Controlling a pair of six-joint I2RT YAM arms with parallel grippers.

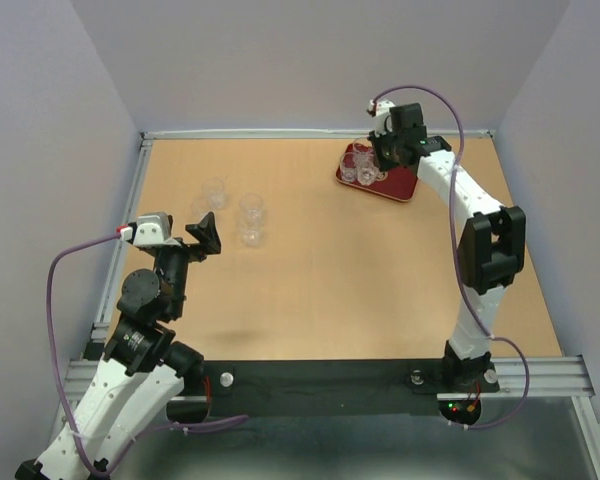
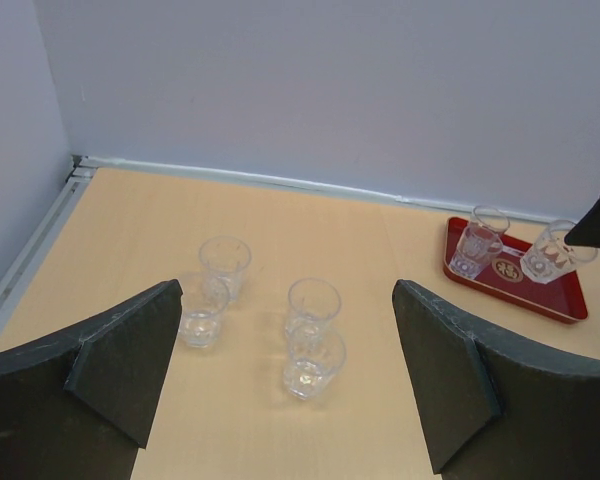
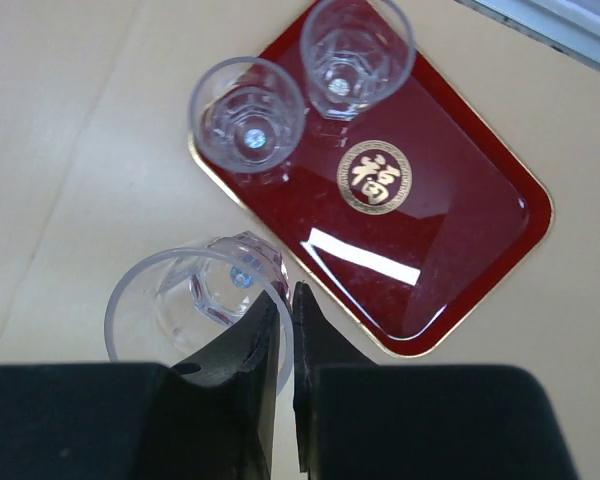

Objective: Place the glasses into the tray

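Observation:
The dark red tray [image 3: 450, 230] with a gold emblem lies at the far right of the table [image 1: 395, 185]. Two clear glasses [image 3: 248, 115] [image 3: 357, 42] stand upright on its end. My right gripper [image 3: 288, 295] is shut on the rim of a third glass [image 3: 200, 300], one finger inside and one outside, and holds it over the tray's edge [image 1: 365, 170]. Several more glasses [image 2: 313, 363] stand on the table at the left [image 1: 250, 235]. My left gripper [image 2: 288, 287] is open and empty, just short of them [image 1: 206, 235].
Grey walls close in the table at the back and on both sides. A metal rail [image 1: 130, 230] runs along the left edge, close to my left arm. The tray also shows in the left wrist view [image 2: 570, 300], far to the right.

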